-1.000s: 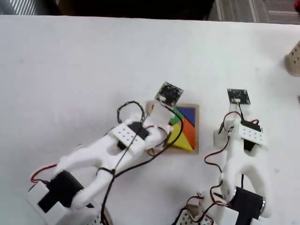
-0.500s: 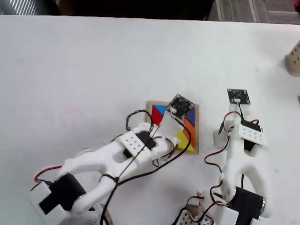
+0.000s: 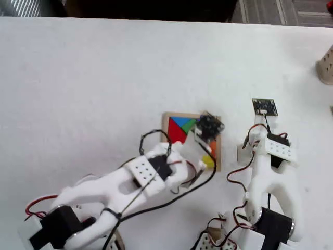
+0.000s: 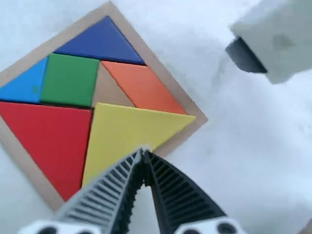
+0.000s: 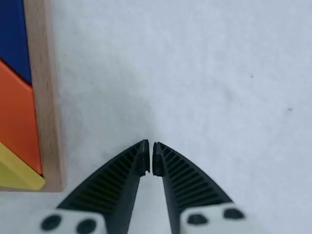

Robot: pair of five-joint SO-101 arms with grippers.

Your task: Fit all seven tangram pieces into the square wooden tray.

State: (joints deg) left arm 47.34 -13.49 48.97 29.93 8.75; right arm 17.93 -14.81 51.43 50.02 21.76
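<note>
White table (image 3: 93, 73), tray (image 5: 44, 97) flat, square to table edge, L pincer (image 4: 145, 155) & R pincer (image 5: 150, 158) closed.

Bright even light w/ soft shadows on table (image 3: 78, 73).

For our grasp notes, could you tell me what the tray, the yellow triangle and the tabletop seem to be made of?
Tray: pale unfinished wood, faint grain on its rim.
Yellow triangle: probably painted wood, flat matte colour, though plastic cannot be ruled out.
Tabletop: white, matte, finely speckled covering; material unclear.
</note>
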